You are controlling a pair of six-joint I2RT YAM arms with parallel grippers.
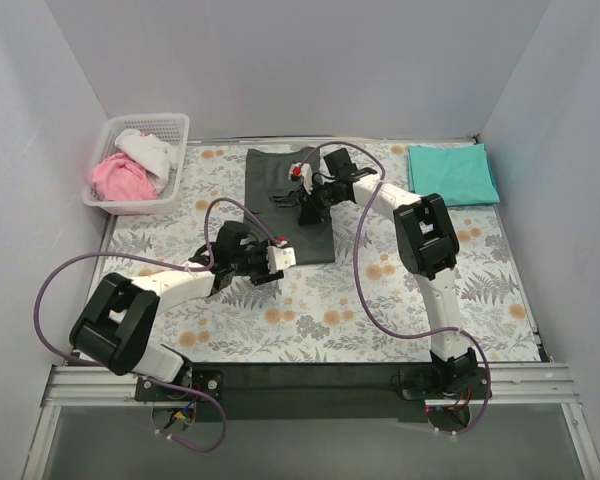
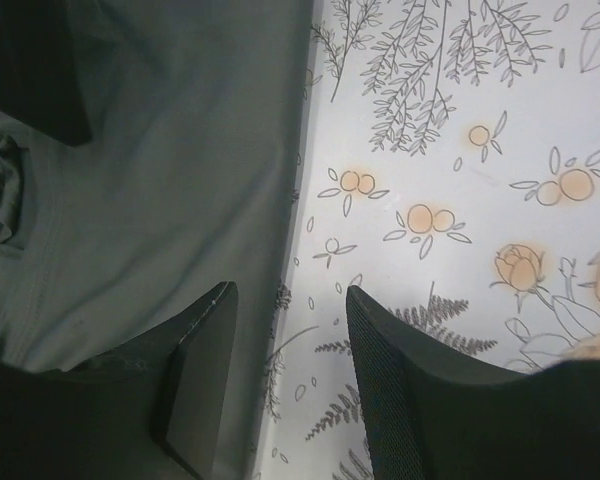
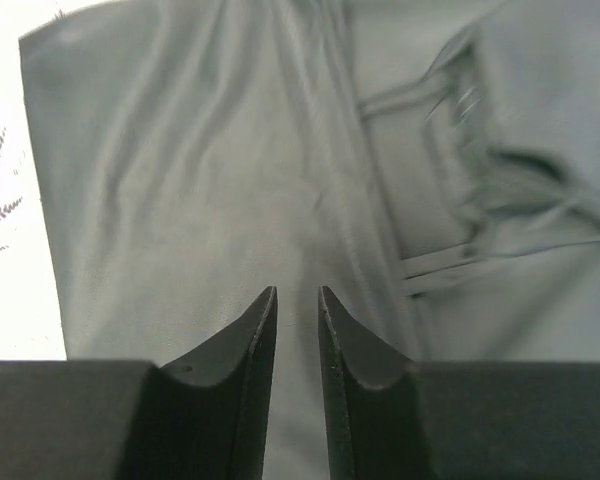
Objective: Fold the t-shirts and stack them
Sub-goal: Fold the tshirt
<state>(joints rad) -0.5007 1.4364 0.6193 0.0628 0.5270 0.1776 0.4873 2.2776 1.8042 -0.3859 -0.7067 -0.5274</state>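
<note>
Soft, matte charcoal-grey t-shirt [image 1: 288, 203] lies in a long rumpled rectangle at the back centre of the counter [image 1: 460, 300], on its fern-and-orange floral sheet [image 1: 330, 310], while the teal t-shirt [image 1: 453, 174] sits folded flat and square at the far right. Right hand [image 3: 297, 293] hovers over the grey cloth, fingers nearly together with only a sliver between them, nothing pinched; bunched seams to its right are blurred. Left hand [image 2: 290, 292] stands apart, straddling the shirt's near edge, its wrist hiding the corner from above.

1. A lab test booth: plain white walls [image 1: 280, 70] box in the table on three sides.
2. Two arms are bolted to a metal rail [image 1: 310, 385].
3. A floral sheet [image 1: 330, 300] covers the tabletop.
</note>
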